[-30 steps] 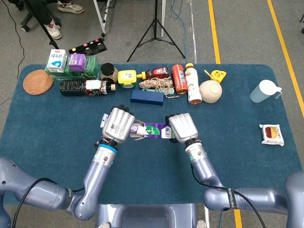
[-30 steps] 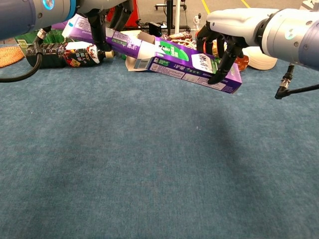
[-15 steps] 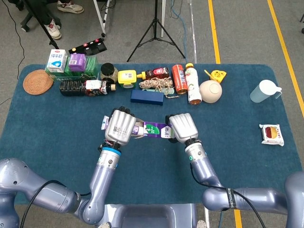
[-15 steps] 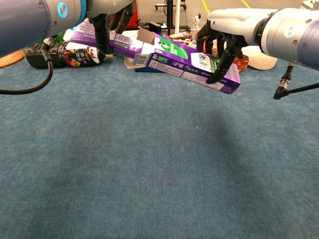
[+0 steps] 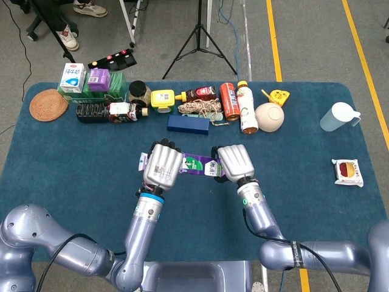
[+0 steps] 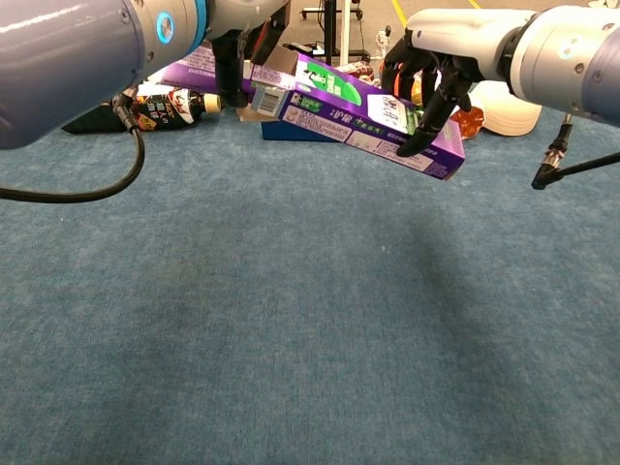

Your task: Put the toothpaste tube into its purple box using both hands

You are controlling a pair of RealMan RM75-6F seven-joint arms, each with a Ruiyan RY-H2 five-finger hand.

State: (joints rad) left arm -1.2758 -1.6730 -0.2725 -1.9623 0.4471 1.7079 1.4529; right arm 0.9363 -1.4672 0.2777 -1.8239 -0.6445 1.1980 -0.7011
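The purple toothpaste box [image 5: 198, 164] [image 6: 360, 115] hangs in the air above the table's middle, tilted. My right hand [image 5: 234, 161] [image 6: 428, 74] grips its closed right end, fingers wrapped over the top and front. My left hand [image 5: 163, 166] [image 6: 242, 46] holds the toothpaste tube [image 5: 143, 161] [image 6: 197, 69] at the box's open left end. Only the tube's purple and white tail shows left of that hand; most of the rest is hidden by the hand and the box. The open flap [image 6: 282, 64] stands up behind the mouth.
A row of goods lines the far side of the blue table [image 5: 73, 158]: a woven mat [image 5: 48, 104], milk carton [image 5: 72, 77], dark bottles [image 5: 112, 112], blue box [image 5: 188, 124], red can [image 5: 228, 101], tea bottle [image 5: 246, 107], bowl [image 5: 270, 117]. A jug [image 5: 339, 116] and snack packet [image 5: 347, 171] lie right.
My left hand has moved right toward the box mouth, and less of the tube shows outside. The box has risen slightly in the chest view. My right hand has barely moved.
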